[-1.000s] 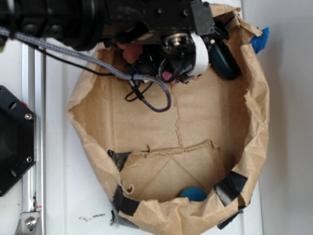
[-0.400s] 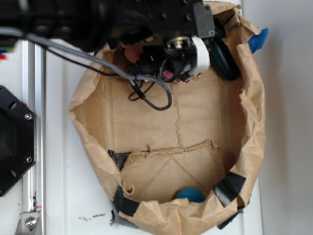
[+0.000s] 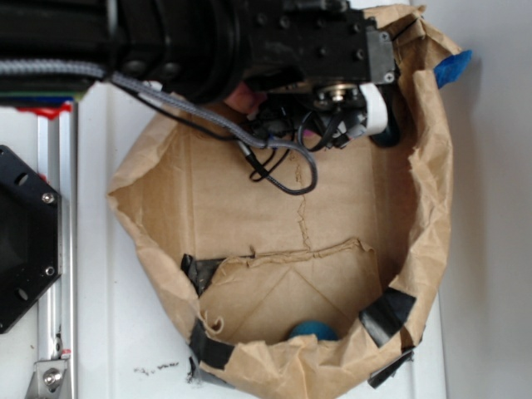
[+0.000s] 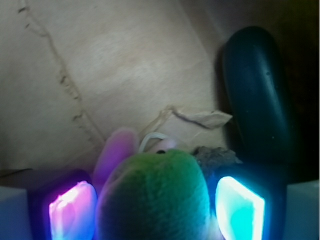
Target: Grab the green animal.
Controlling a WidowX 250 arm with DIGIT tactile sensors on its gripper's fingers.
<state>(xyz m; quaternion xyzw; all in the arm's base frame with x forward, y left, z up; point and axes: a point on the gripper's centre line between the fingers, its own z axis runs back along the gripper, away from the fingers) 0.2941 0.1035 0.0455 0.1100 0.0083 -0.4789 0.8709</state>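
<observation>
Paper bag [image 3: 432, 208] holds green animal [image 4: 155, 200] between lit jaws.

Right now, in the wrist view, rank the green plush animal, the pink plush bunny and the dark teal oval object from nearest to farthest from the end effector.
1. Green plush animal: between the end effector fingers.
2. Pink plush bunny: just behind it, left.
3. Dark teal oval object: farthest, upper right by the bag wall.

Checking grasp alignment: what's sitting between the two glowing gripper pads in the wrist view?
The fuzzy yellow-green plush animal fills the gap between the gripper's pads, with a pink plush ear poking up behind it. Only the wrist view shows this.
</observation>
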